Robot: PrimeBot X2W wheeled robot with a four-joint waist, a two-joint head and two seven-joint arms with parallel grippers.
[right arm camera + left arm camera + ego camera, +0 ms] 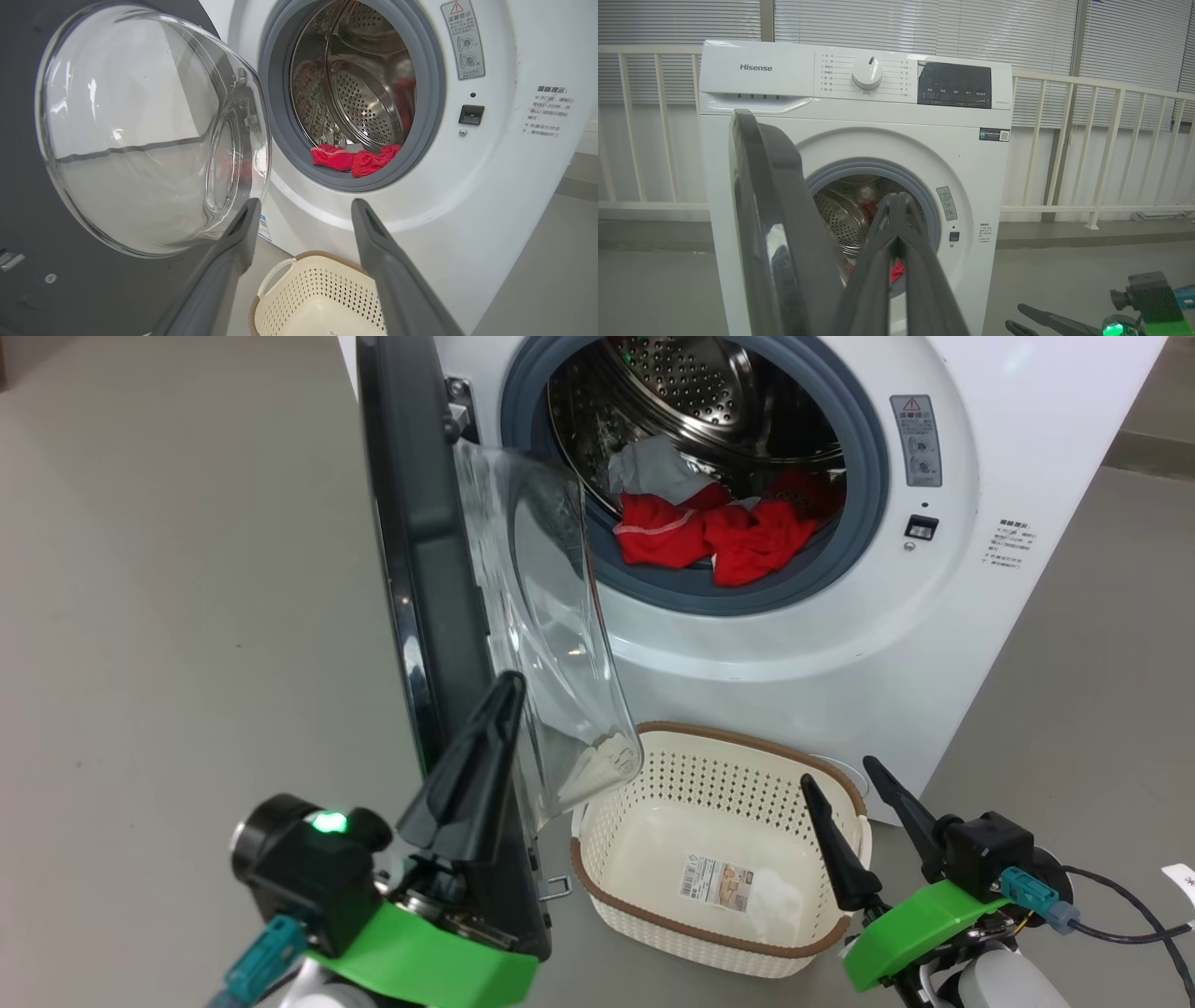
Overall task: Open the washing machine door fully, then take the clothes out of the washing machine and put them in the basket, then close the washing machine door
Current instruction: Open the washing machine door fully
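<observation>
The washing machine stands with its door swung out, edge-on to me, its glass bowl bulging to the right. Red clothes and a white-grey piece lie at the drum's front lip. Below the opening sits the cream basket, with nothing in it but a sticker. My left gripper is shut with nothing in it, its tips close against the door's inner side beside the glass. In the left wrist view this gripper points at the drum. My right gripper is open over the basket's right rim.
A white railing and closed blinds stand behind the machine. Grey floor lies all around. A black cable trails from my right wrist. The door's lower edge hangs just left of the basket.
</observation>
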